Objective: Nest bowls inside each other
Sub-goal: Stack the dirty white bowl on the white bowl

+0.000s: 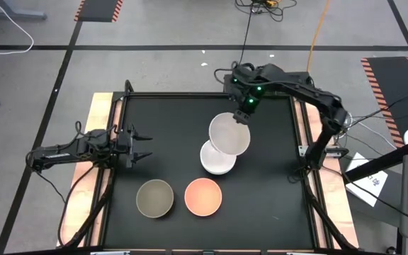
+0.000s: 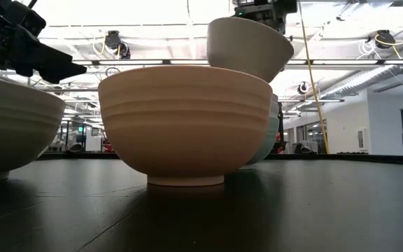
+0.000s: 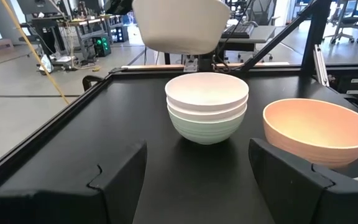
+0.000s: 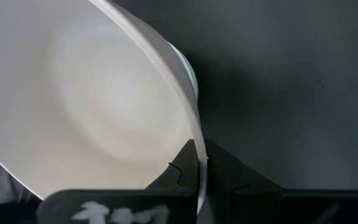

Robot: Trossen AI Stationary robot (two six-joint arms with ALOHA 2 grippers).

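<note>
White bowl [image 1: 229, 133] is hanging tilted above the nested stack [image 1: 217, 159], its rim pinched by the right gripper [image 1: 242, 115]. Left gripper [image 1: 142, 146] is waiting well apart from that stack, fingers spread wide and empty.

No text, label, brand, number or sign can be read in any of the views. A white sheet of paper [image 1: 369, 177] lying on the floor just beyond the right edge of the worktop [image 1: 275, 212] carries dark print, but it is too small to make out.
</note>
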